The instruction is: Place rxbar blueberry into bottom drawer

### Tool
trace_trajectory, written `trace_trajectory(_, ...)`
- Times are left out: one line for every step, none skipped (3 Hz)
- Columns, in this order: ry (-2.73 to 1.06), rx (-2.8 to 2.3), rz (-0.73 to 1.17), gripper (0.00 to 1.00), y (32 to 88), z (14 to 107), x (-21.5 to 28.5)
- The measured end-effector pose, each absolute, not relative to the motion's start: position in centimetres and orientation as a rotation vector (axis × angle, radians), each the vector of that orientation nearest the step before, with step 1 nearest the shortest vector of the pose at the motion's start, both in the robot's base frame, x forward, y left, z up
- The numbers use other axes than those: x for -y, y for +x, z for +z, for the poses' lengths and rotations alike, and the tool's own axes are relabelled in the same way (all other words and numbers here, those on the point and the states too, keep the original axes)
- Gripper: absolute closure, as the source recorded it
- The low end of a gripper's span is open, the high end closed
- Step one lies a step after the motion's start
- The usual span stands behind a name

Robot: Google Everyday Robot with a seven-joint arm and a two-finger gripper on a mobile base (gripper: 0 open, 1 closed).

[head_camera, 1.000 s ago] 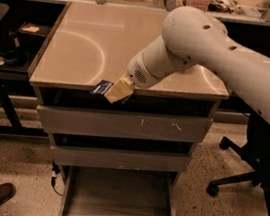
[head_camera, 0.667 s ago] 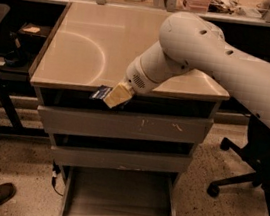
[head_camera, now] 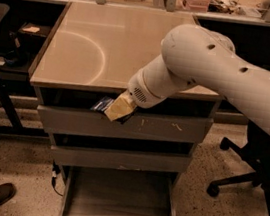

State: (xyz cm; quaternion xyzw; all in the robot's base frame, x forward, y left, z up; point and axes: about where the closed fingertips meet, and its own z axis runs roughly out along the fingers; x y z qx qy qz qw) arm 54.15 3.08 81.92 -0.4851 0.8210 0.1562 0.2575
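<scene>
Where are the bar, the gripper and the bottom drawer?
bar (head_camera: 102, 104): camera view, on its dark wrapper end.
gripper (head_camera: 117, 110): camera view, between its tan fingertips, before the top drawer (head_camera: 172, 131).
bottom drawer (head_camera: 119, 194): camera view, on its bare grey floor.

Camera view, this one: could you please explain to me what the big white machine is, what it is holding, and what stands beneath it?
The white shape is a robot arm, seen by a single camera looking down over it. At its end sits the tan tool, just in front of the cabinet's upper edge. It is shut on the rxbar blueberry, a snack bar in a dark navy wrapper. The grey cabinet has three drawers. The bottom drawer is pulled open, lower down. An office chair stands at the right.
</scene>
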Motion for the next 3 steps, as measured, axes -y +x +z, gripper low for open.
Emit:
trace_trajectory(-1.246,-2.329,0.458,1.0,49.9,78.1,-1.8)
trace_trajectory(-1.246,-2.329,0.458,1.0,49.9,78.1,-1.8)
trace_trajectory(-1.203,-2.343,0.498,1.0,49.4,75.3,-1.4)
